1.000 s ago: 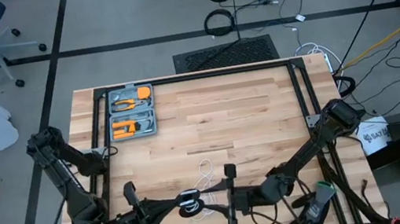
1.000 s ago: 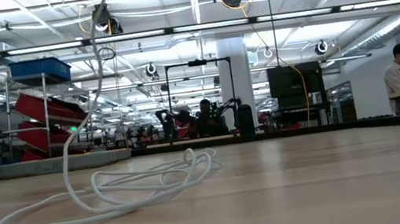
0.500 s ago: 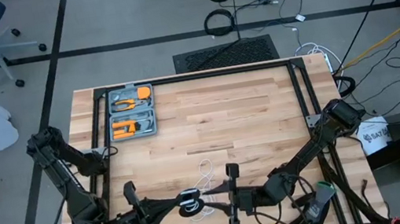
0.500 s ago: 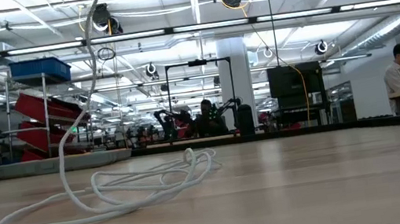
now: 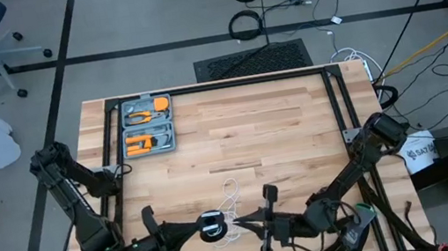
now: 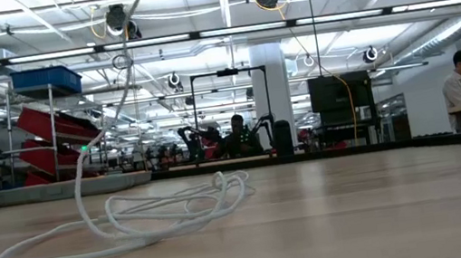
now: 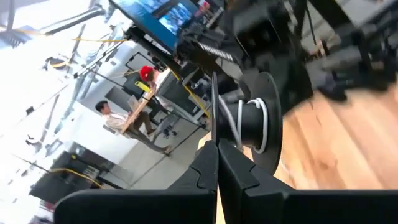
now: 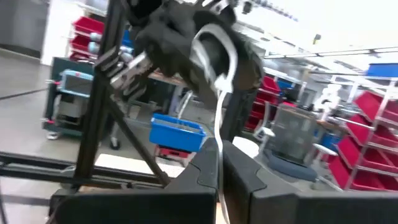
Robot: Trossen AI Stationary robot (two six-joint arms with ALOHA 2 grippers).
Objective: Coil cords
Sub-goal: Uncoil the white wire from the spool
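Right end effector (image 5: 240,222), open a second ago, now clamped on white cord (image 5: 231,197) near worktop (image 5: 278,126) front edge. Left end effector (image 5: 206,227) shut on reel (image 5: 214,228). Winding can proceed.

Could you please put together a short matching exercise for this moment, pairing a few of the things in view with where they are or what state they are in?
Column one:
1. reel
2. white cord
3. grey tool case
4. right pincer

Column two:
A. lies open at the table's far left corner
B. shut on the cord beside the reel
C. held in the shut left pincer
D. loose loops lying on the wood

Pairs: 1-C, 2-D, 3-A, 4-B
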